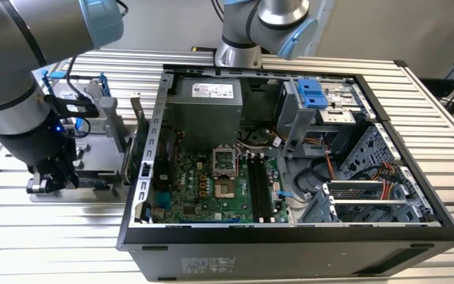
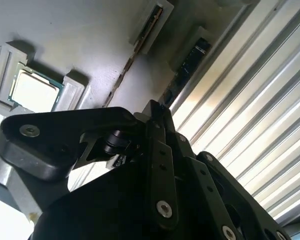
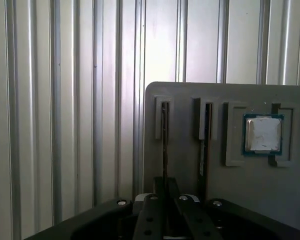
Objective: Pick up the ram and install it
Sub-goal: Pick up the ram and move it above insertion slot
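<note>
Ram: I find it standing on edge in a slot of the grey holder, outside the computer. Stored this way, its long upper edge is free for a grasp from above.
Gripper: it sits directly over that stick and is lined up along its length. The arm carrying it stands at the exterior view's left.
Jaws: closed, but I cannot tell whether they are clamped on the stick.
Neighbouring stick: on edge in the next slot, apart from the first.
Processor: lying flat in its own recess on the same holder.
Memory slots: black, seemingly vacant, on the motherboard inside the open case, centre of the exterior view. I judge the installation not yet done.
</note>
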